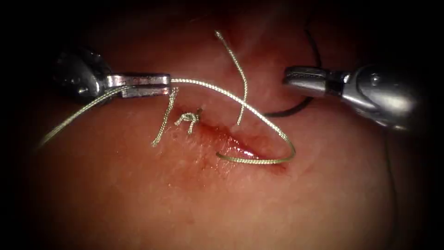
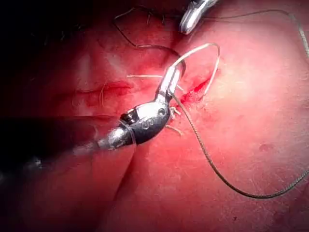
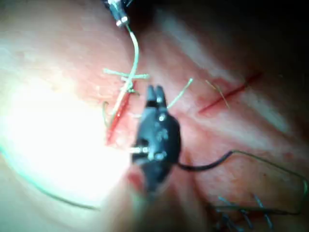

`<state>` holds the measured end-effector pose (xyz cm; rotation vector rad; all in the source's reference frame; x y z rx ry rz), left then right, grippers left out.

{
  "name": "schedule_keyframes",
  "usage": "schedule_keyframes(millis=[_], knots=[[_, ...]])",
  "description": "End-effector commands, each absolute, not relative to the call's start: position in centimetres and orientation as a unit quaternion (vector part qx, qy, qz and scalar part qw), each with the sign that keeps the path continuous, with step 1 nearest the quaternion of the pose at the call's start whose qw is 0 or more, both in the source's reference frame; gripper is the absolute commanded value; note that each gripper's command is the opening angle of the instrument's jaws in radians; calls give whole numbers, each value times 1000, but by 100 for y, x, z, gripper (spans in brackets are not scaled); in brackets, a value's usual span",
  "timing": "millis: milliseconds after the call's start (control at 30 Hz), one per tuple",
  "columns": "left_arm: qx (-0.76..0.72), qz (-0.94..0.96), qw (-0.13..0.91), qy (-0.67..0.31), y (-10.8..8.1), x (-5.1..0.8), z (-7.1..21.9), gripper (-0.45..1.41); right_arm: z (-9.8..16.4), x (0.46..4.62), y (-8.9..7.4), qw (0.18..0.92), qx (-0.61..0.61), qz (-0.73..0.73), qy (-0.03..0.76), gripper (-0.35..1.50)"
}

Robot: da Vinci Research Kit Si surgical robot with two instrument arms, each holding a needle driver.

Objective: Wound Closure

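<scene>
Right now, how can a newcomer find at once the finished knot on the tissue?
Find the red cut in the tissue. At its upper left end, below the left tool, sits the knot. Unlike the long thread looping past, it is a small tuft with short cut ends.

The endoscope looks down from above and in front at the cut (image 1: 231, 141) in the tissue (image 1: 138, 199), while both wrist views look along their shafts from close by, sharing that cut (image 2: 195, 92) (image 3: 118, 113).
</scene>
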<state>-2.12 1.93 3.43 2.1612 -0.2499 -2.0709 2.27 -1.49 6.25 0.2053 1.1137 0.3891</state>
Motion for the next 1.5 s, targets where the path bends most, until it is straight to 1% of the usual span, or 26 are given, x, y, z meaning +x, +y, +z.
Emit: schedule_keyframes(millis=[33, 233, 400, 867, 1333, 1500], knots=[[719, -686, 68, -84, 199, -221, 350, -45, 651, 241, -156, 829, 101, 167, 523, -35], [719, -686, 64, -91, 206, -231, 362, -45, 656, 273, -176, 828, 118, 138, 531, -35], [708, -697, 59, -103, 204, -235, 382, -45, 646, 286, -185, 823, 126, 126, 540, -35], [694, -712, 34, -102, 196, -250, 444, -45, 649, 305, -199, 807, 136, 111, 563, -35], [706, -700, 25, -104, 197, -255, 441, -45, 659, 317, -207, 806, 146, 126, 560, -35], [708, -699, 25, -98, 185, -267, 452, -45, 641, 326, -205, 791, 141, 136, 579, -35]])
